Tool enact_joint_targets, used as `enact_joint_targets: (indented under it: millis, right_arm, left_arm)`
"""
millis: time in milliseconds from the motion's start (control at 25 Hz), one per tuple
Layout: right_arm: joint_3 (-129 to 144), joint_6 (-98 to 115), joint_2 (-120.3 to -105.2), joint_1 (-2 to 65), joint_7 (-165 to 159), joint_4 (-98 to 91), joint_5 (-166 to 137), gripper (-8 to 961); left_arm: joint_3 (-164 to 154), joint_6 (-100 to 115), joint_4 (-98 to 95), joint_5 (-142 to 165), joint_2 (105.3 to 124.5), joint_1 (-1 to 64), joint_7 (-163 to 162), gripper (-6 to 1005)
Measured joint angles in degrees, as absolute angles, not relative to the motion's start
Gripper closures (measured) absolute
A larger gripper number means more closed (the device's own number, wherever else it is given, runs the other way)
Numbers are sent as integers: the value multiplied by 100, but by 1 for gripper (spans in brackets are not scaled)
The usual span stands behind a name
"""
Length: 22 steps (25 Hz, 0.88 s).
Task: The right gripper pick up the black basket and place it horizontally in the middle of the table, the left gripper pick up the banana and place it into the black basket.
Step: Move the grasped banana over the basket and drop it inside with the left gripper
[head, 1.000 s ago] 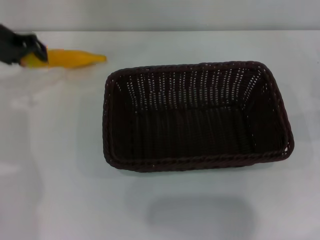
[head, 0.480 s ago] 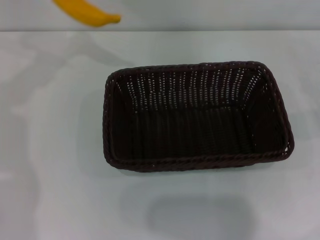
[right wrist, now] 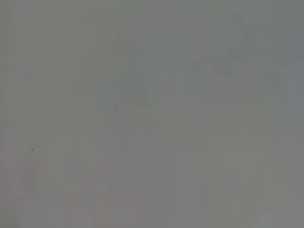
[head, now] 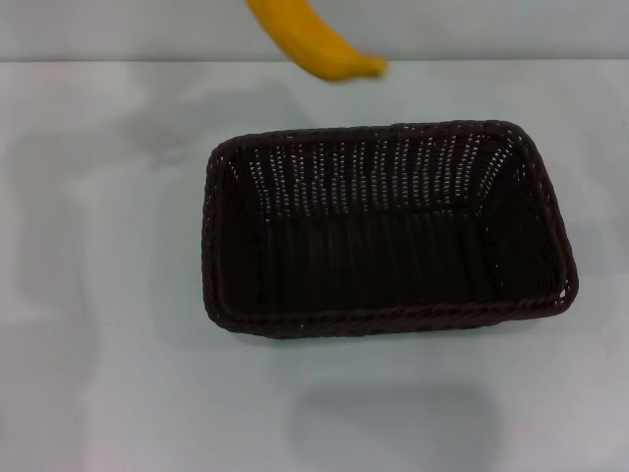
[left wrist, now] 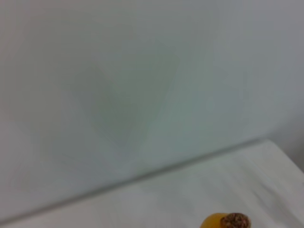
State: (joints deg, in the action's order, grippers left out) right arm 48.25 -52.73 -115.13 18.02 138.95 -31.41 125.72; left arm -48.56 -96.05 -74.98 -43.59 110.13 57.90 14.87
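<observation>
The black basket (head: 388, 231) lies lengthwise across the middle of the white table (head: 108, 374), empty. The yellow banana (head: 310, 41) hangs in the air above the table's far edge, just behind the basket's back rim, with its upper part cut off by the top of the head view. Its dark brown end also shows in the left wrist view (left wrist: 233, 221). The left gripper holding it is out of the head view, and its fingers do not show. The right gripper is in no view.
A pale wall runs behind the table's far edge (head: 491, 61). The right wrist view shows only a plain grey surface.
The banana has been lifted off the table at the far left and carried up and to the right, to a spot above the basket's back rim. The basket has not moved.
</observation>
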Motion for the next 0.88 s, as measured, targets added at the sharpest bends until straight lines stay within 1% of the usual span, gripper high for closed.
enact_joint_targets:
  millis: [480, 600, 840, 880]
  right_arm:
    - [4825, -5446, -11513, 1778, 13895, -3168, 12579, 474]
    - [4822, -5553, -11513, 1746, 13895, -3144, 12583, 474]
    - [4816, -5636, -11513, 1682, 13880, -3107, 12586, 474]
    - [4816, -5657, -11513, 1666, 13855, -3104, 12586, 474]
  left_arm:
    - [-4983, -10389, -6107, -4918, 11075, 6325, 1839, 526]
    - [-5048, -10378, -6073, -4886, 11129, 6319, 1824, 525]
    - [-5040, -10180, -6094, -4889, 11142, 6152, 2159, 525]
    - [-5035, -10160, -6096, -4896, 11142, 6132, 2234, 489]
